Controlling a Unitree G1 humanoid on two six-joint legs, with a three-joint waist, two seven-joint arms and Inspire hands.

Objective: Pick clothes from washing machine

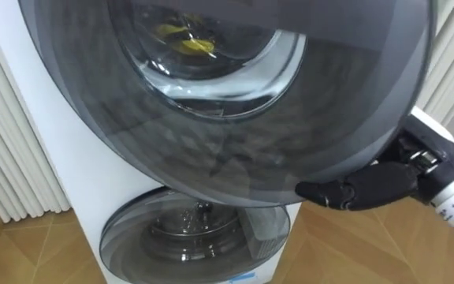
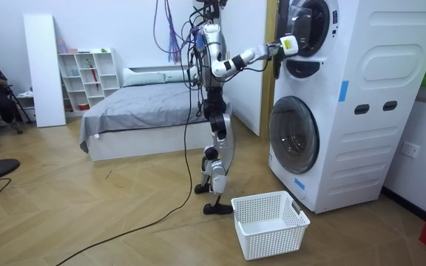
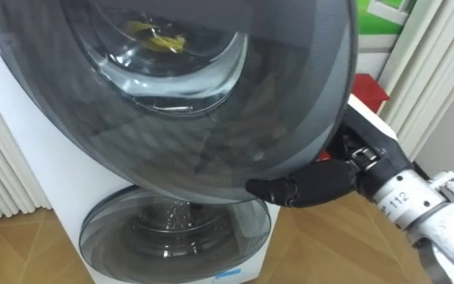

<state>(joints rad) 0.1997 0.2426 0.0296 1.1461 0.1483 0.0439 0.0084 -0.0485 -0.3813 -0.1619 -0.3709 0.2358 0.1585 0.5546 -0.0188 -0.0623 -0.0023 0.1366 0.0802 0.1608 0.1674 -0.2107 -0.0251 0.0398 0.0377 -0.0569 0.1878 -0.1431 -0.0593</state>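
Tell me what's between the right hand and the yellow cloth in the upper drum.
The upper door: the yellow cloth lies behind its glass, and the right hand is outside, at the door's lower right rim.

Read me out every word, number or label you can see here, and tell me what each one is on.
"112": on the white wrist band behind the right robot hand.
Lower blue sticker, below the lower door of the washing machine: too blurred to read.
Upper blue sticker, on the machine's side panel in the room view: too small to read.
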